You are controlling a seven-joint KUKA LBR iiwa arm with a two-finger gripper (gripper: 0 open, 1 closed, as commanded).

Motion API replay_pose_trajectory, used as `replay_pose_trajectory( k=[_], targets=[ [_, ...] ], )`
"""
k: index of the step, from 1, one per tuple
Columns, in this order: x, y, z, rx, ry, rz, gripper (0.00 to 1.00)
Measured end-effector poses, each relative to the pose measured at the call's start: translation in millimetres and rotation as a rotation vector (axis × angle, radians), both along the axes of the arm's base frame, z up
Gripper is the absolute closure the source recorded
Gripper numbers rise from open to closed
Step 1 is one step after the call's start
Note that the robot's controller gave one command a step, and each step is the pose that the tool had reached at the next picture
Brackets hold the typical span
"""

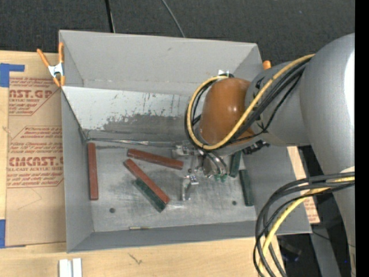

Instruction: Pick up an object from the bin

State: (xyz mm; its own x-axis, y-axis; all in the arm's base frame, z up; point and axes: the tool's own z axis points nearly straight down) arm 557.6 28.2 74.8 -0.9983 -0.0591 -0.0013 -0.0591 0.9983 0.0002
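Observation:
My gripper (185,171) is low over the middle of the bin floor, under the orange wrist cover. It is open, with one fingertip (181,151) toward the back and the other (187,190) toward the front. A red-brown flat bar (153,158) lies to its left, and the bar's right end reaches the gap between the fingers. A second red-brown bar (145,181) lies slanted just in front of it, resting against a dark green bar (149,194). Nothing is lifted.
A third red-brown bar (92,171) lies along the left wall. Two dark green bars (246,188) (234,165) lie on the right, partly under the arm. The arm and its cables cover the bin's right back corner.

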Motion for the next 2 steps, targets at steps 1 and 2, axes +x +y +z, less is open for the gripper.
replay_pose_trajectory(
  k=[1, 2],
  targets=[
    [3.6, 38.0, -0.7, 0.001, 0.003, 0.019, 1.00],
    [3.7, 38.0, -0.7, 0.001, 0.003, 0.019, 1.00]
  ],
)
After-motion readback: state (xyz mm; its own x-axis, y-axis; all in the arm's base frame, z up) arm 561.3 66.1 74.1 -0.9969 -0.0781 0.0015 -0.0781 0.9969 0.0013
